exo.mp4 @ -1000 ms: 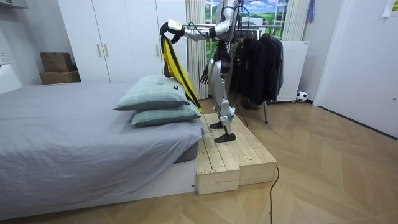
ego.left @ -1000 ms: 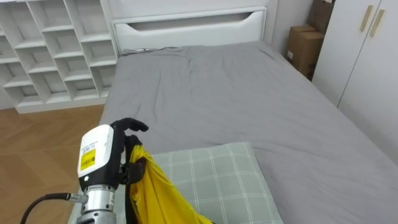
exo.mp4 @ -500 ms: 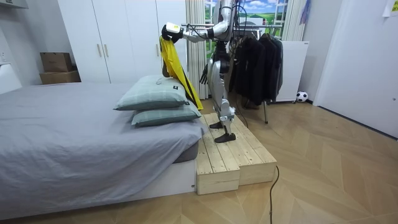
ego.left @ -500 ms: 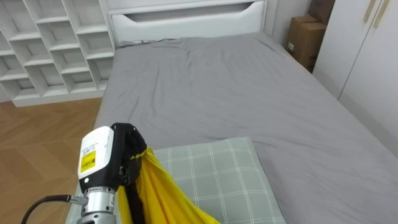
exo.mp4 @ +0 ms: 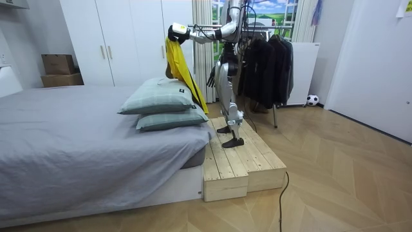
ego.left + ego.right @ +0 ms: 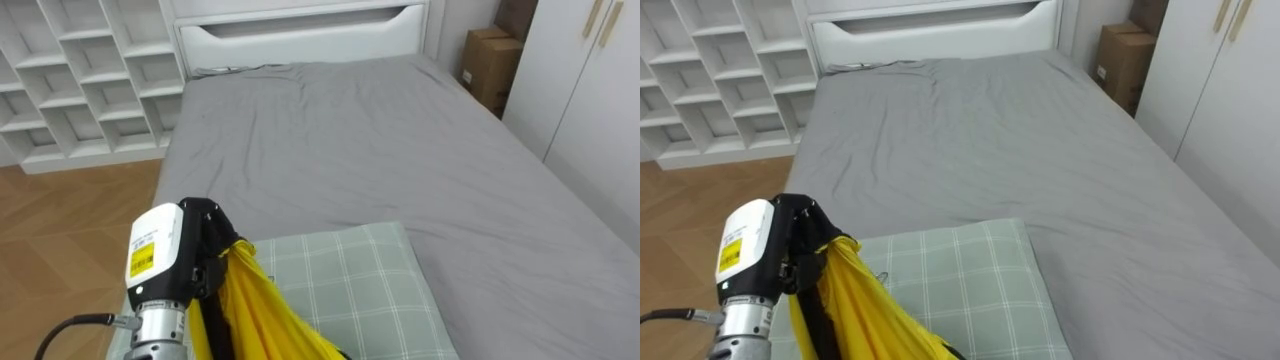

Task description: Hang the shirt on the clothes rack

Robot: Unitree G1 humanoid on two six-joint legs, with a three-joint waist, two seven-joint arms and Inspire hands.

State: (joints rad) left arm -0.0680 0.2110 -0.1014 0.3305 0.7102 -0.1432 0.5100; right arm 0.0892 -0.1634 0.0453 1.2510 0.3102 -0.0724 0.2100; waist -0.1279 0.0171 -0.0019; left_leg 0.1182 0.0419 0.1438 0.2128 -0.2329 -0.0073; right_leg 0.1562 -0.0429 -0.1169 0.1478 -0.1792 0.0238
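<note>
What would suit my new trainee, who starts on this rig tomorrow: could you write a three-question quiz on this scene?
1. True or false: the yellow garment lies spread flat on the grey bed.
2. What grips the garment? A) the robot's left hand B) the robot's right hand C) a person
3. Fill in: in the eye views, just beneath the hanging garment lies a checked green ____.

Key
1. False: it is held up and hangs down from the hand.
2. A: its fingers are curled round the top of the cloth.
3. pillow
</note>
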